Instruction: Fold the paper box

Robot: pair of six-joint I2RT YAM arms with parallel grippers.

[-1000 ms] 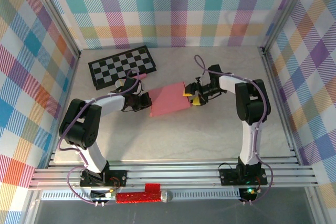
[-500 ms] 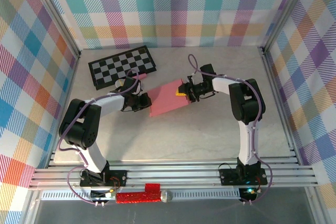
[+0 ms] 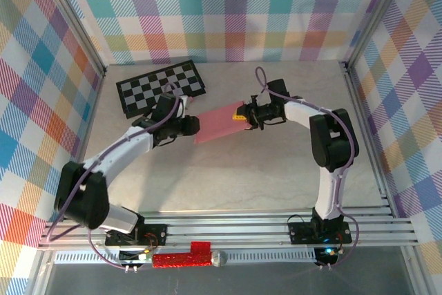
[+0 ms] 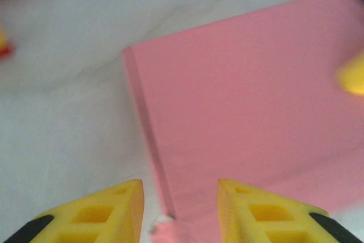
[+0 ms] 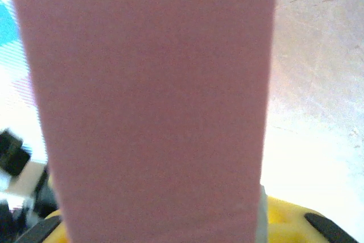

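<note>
Seemingly nothing is folded yet: the flat paper box (image 3: 217, 124) is pinched by the right tool (image 3: 242, 116), while the left tool (image 4: 179, 197) is only partly open.

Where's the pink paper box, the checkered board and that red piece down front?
paper box (image 3: 217, 124), overhead view, middle of its pink face.
checkered board (image 3: 148, 91), overhead view, squares on its left half.
red piece (image 3: 181, 255), overhead view, its middle, on the front rail.
</note>
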